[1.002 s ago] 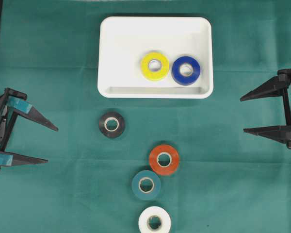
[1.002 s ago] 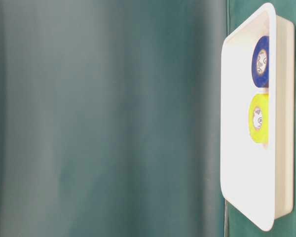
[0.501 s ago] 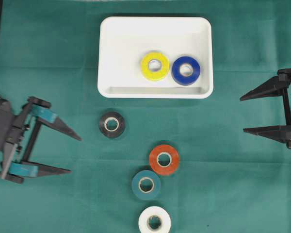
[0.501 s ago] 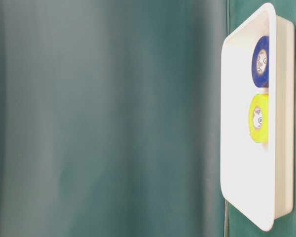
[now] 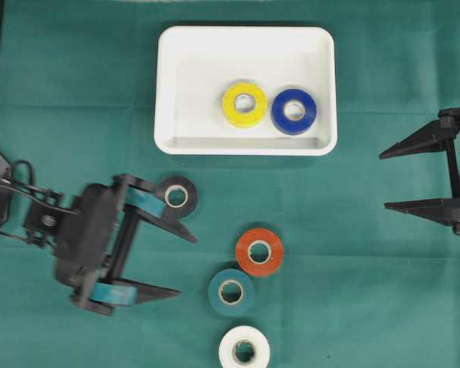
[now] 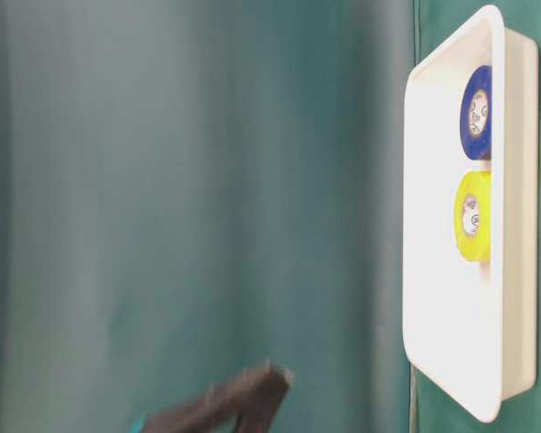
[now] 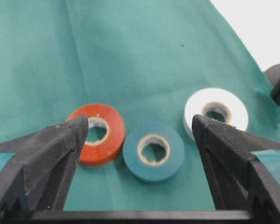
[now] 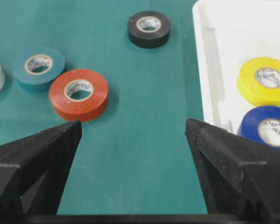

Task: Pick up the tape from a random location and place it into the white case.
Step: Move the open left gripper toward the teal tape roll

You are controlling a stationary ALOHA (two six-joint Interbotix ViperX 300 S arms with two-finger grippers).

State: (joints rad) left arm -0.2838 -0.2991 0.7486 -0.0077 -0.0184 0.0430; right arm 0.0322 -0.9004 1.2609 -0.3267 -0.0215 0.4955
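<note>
Overhead: left gripper (image 5: 186, 264) beside black tape (image 5: 177, 197).

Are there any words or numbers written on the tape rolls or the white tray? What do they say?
No text here can be read.
Yellow tape roll: small dark print on the inner core, too blurred to read.
Blue tape roll: the same kind of print on its core, unreadable.
Orange tape roll, teal tape roll, black tape roll: faint marks, illegible.
White case: no writing.

Spread fingers (image 8: 37, 158) frame the teal tape
</note>
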